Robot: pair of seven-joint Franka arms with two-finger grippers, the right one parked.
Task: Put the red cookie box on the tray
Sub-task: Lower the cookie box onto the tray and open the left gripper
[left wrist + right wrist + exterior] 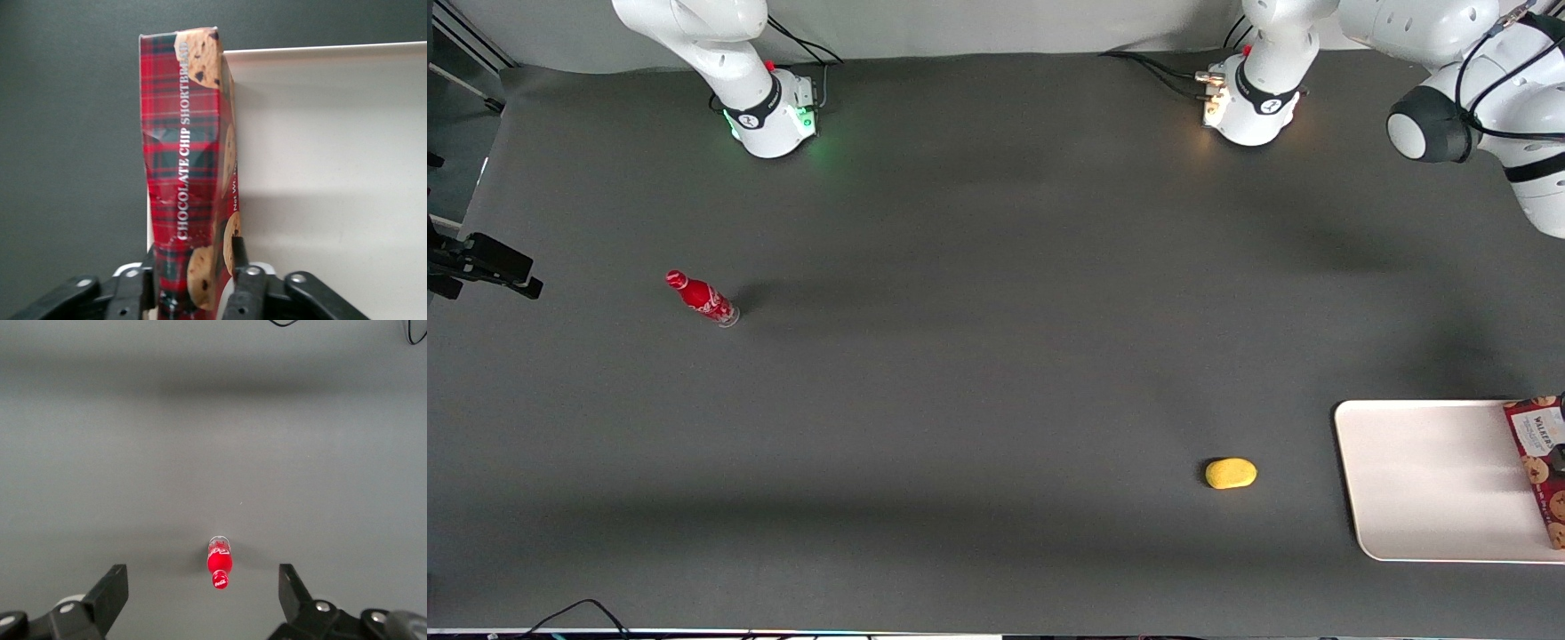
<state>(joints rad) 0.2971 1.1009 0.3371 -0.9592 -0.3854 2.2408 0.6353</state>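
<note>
The red cookie box is being let go near one end by the fingers of the left gripper, its long axis running straight out from the jaws. The box is resting at the edge of the tray, its long side lined up with that rim, partly over the white surface. Toward the parked arm, a red bottle is lying, and near the tray, a yellow object.
</note>
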